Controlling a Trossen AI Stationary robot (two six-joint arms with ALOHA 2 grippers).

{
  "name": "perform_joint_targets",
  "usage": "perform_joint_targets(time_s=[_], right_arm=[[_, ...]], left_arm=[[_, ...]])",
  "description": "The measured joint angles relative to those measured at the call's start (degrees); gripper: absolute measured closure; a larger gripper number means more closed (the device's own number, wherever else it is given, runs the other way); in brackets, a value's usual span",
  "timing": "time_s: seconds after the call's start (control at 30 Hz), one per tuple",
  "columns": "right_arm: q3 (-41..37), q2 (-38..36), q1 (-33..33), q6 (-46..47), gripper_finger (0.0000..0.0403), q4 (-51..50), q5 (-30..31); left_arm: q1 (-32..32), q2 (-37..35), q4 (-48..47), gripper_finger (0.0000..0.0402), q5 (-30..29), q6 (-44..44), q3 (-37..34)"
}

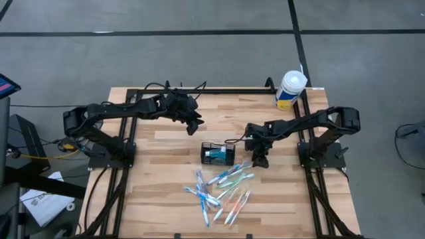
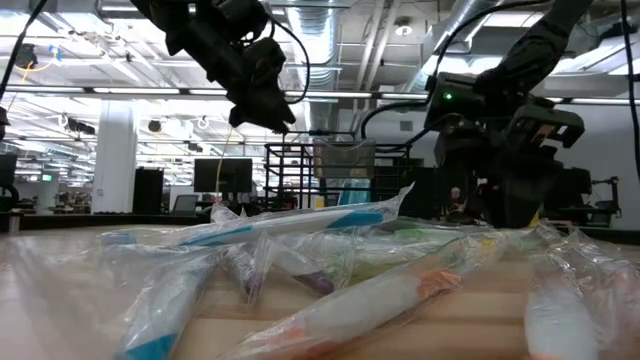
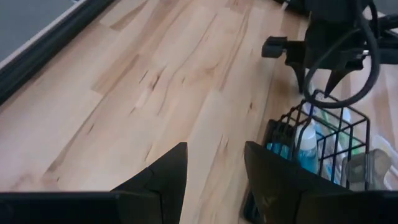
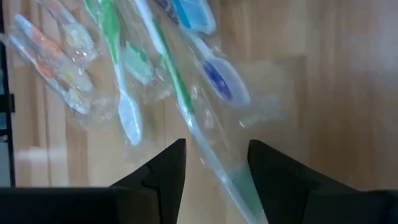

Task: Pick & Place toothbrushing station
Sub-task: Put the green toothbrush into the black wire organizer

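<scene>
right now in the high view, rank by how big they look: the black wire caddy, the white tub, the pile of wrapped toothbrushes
1. Pile of wrapped toothbrushes, spread widest across the table.
2. Black wire caddy and white tub look close in size; the caddy looks slightly wider, but I would not rank them firmly.

One black wire-mesh caddy (image 1: pixel 218 154), one white cylindrical tub (image 1: pixel 290 89), two robot arms, and a heap of wrapped toothbrushes (image 1: pixel 222 189), roughly a dozen; exact count unclear.
</scene>
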Motion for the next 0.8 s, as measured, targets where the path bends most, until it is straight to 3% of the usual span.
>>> perform_joint_targets(time_s=[0.1, 0.2, 0.23, 0.43, 0.5, 0.67, 0.8], right_arm=[[0.02, 1.37, 0.30, -1.41, 0.0280, 1.41, -0.37], [-0.14, 1.90, -0.02, -2.68, 0.0372, 2.33, -0.52], [-0.20, 1.90, -0.17, -2.58, 0.0385, 2.46, -1.37], [-0.39, -3.56, -0.24, -1.10, 0.0402, -9.75, -9.49], [-0.40, -7.10, 0.50, -2.67, 0.0402, -17.06, -8.94], [1.26, -17.18, 1.93, 0.54, 0.0403, -16.82, -8.12], [3.82, -21.43, -0.33, 4.79, 0.0403, -22.65, -6.11]], left_arm=[[0.07, -0.04, 0.60, 0.0247, 0.00, 0.00, 0.02], [0.12, -0.04, 0.67, 0.0247, 0.00, 0.01, 0.02], [0.12, -0.04, 0.67, 0.0247, 0.00, 0.00, 0.02], [0.12, -0.04, 1.33, 0.0247, 0.00, -0.23, 0.02], [0.12, -0.04, 2.08, 0.0247, 0.00, -0.25, 0.02], [0.12, -0.04, 2.85, 0.0247, -0.02, -0.20, 0.02], [0.12, -0.07, 5.51, 0.0247, -0.04, -0.22, 0.02]])
